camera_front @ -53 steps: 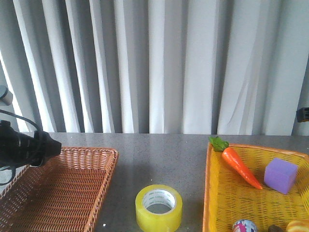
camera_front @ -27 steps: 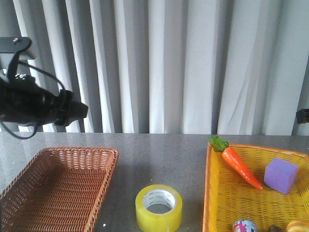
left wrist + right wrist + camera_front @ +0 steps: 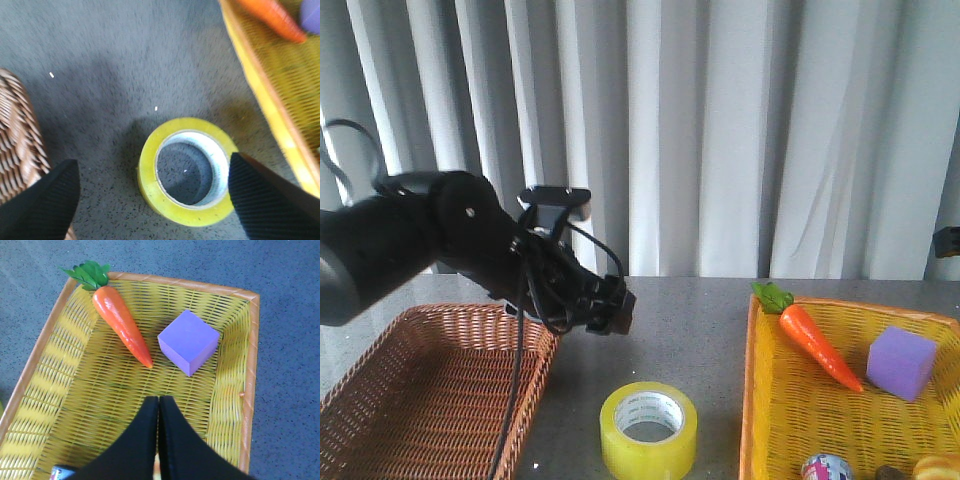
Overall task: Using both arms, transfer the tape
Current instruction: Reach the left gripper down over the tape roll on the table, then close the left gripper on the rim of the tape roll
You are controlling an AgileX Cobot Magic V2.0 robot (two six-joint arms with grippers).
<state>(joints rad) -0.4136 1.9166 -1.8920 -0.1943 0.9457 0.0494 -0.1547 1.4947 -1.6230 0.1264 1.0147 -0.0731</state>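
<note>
Pale pleated curtains hang behind a grey speckled tabletop [image 3: 660, 310], where the roll of yellow tape [image 3: 649, 430] lies flat, core upward, between a brown wicker basket [image 3: 380, 420] and a yellow wicker basket [image 3: 765, 420]. No part of the transfer looks done: the tape sits untouched on the table, in neither basket and in no hand. The left gripper [image 3: 150, 200] hangs above the roll with its fingers spread wide, one to each side, as the left wrist view shows, and in the front view the left arm [image 3: 430, 245] reaches out over the brown basket toward it. The right gripper [image 3: 158, 440] has its fingers pressed together on nothing, poised over the yellow basket that holds a toy carrot [image 3: 121, 322] and a purple cube [image 3: 189, 341]. Lowering, grasping, lifting, handing between the arms and setting down all appear left to do.
</note>
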